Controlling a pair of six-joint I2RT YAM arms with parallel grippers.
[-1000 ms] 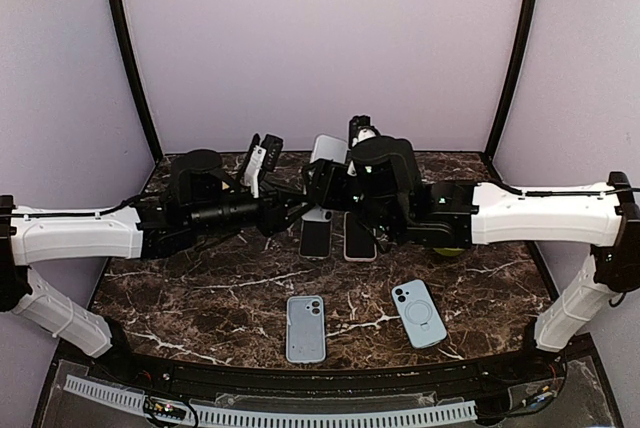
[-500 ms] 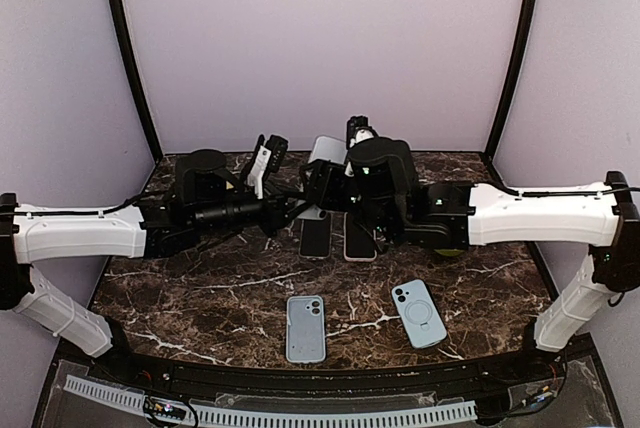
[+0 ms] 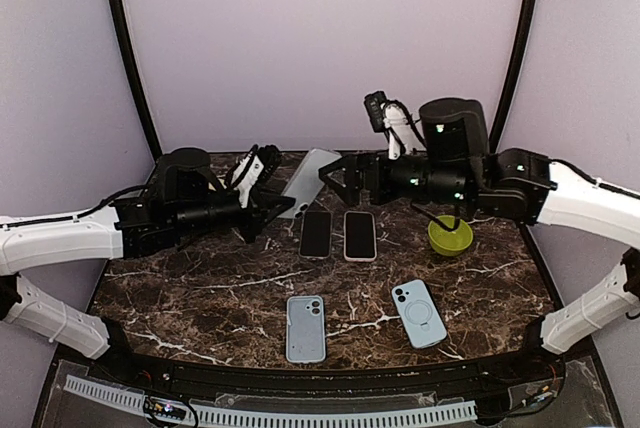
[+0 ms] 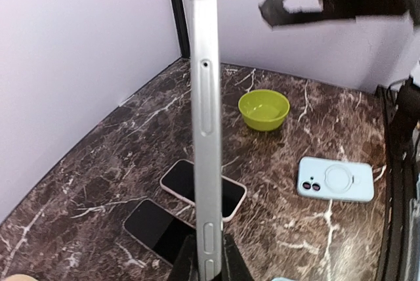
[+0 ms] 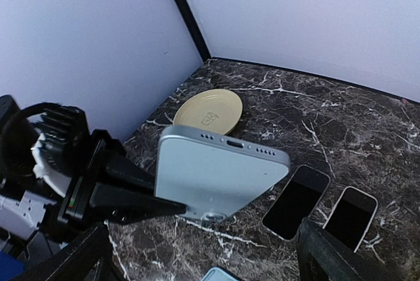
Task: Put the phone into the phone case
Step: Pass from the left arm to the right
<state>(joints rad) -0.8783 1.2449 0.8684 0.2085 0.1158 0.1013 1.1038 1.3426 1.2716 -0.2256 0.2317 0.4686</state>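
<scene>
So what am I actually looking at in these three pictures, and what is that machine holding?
These are two white-and-black robot arms, bolted at the near table edge, each ending in a two-finger pincer. One picture looks down from above. The other two come from small cameras on each wrist. The left pincer is shut on a slim silver-blue phone, held up off the dark marble table. The right pincer stands open beside it, holding nothing. On the table lie two dark-screened phones, two pale blue phone cases, a lime-green bowl and, seen from the right wrist, a round yellow plate.
</scene>
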